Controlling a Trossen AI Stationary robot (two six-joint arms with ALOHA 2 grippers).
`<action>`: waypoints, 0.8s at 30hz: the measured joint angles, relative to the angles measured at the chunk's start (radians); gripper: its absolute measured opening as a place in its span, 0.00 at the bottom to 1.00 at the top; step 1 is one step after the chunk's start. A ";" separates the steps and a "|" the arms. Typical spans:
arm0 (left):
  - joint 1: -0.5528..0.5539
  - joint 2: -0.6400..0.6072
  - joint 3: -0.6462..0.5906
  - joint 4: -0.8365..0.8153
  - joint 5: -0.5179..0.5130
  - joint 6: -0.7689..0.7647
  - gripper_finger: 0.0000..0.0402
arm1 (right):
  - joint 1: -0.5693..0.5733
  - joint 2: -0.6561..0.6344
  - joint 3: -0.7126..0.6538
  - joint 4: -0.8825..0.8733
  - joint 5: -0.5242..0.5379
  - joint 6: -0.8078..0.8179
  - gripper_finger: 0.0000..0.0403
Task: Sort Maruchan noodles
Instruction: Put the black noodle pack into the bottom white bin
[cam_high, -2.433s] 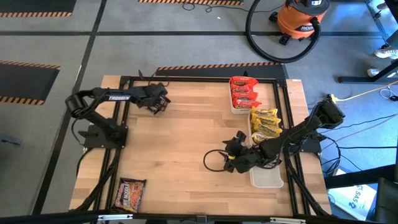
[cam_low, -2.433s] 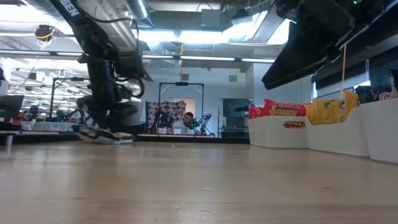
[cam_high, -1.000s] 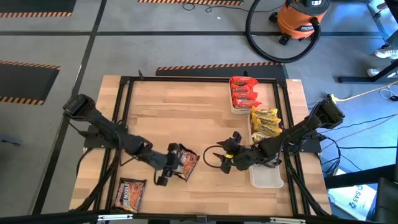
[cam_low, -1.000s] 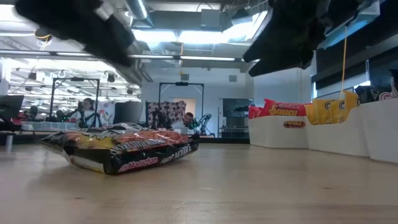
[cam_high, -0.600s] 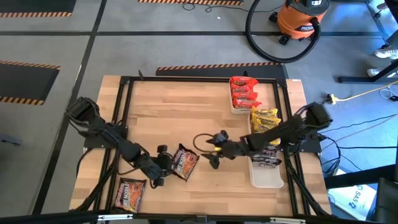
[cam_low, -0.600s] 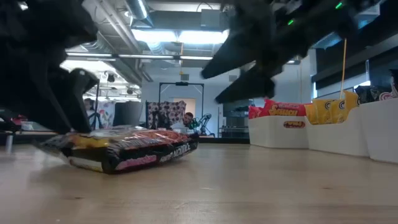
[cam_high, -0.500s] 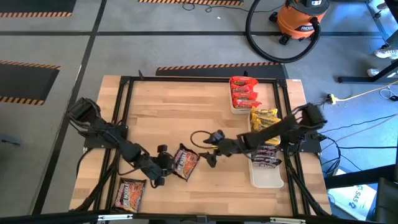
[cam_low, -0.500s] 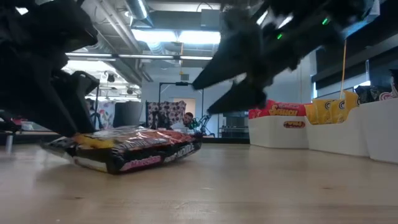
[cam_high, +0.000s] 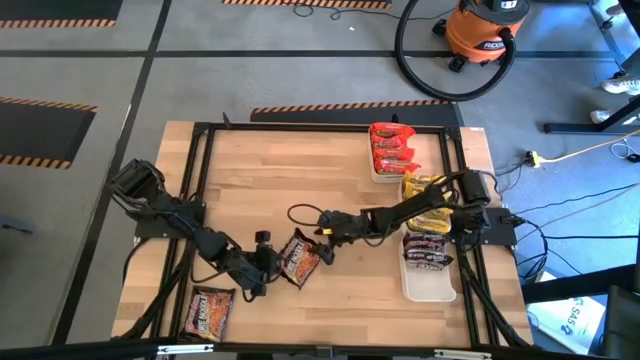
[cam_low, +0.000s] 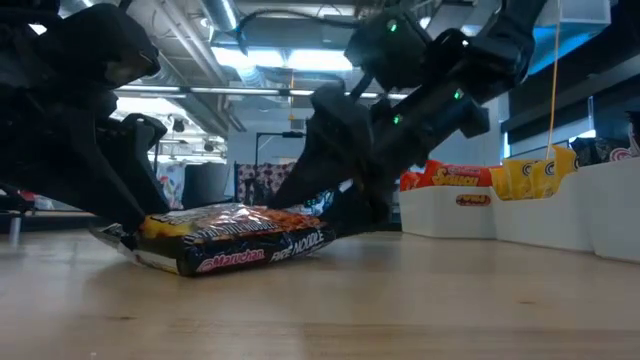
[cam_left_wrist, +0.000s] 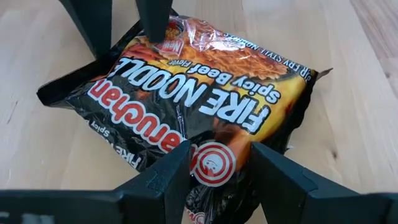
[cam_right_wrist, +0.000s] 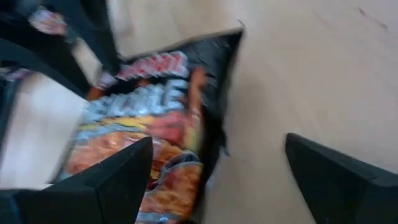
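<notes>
Handover step: left gripper (cam_left_wrist: 214, 163) clamps the dark glossy Fire Noodle ramen packet (cam_left_wrist: 199, 109); right gripper (cam_right_wrist: 214, 171), jaws wide, just beside it — must close next.

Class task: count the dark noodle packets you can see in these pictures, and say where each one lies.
2: one on the table middle between both grippers, one at the table's front left corner.
</notes>
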 joint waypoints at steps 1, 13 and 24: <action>0.000 0.000 0.000 0.000 0.000 0.000 0.40 | -0.002 0.012 0.004 0.001 -0.005 -0.001 0.86; 0.012 0.000 -0.001 0.002 -0.057 0.001 0.40 | -0.001 0.038 0.023 0.050 -0.192 0.001 0.86; 0.065 0.002 -0.003 0.008 -0.091 0.022 0.40 | 0.003 0.039 0.019 0.105 -0.250 -0.006 0.86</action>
